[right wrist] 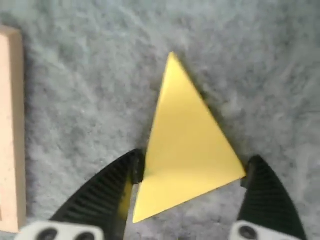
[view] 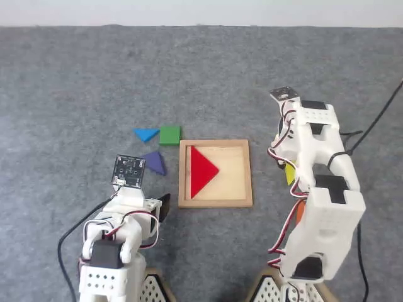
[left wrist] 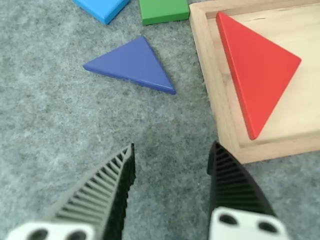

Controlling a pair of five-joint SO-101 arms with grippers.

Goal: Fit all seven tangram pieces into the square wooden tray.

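The red triangle (view: 200,171) is laid in the wooden tray (view: 217,202), long edge along the left wall as seen from above, apex toward the middle. The yellow triangle (right wrist: 182,125) is set on the grey worktop (view: 75,94) right of the tray, pinched across its base by the right claw (right wrist: 195,160), apex pointing away. The left claw (left wrist: 173,150) is held spread beside the tray's corner.

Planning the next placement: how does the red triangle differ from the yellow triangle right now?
The red triangle lies flat inside the wooden tray, against the wall on the left arm's side; the yellow triangle is outside the tray, over the grey mat. Nothing touches the red triangle, while the yellow triangle is clamped at two corners by the right gripper. Both are flat triangular tangram pieces.
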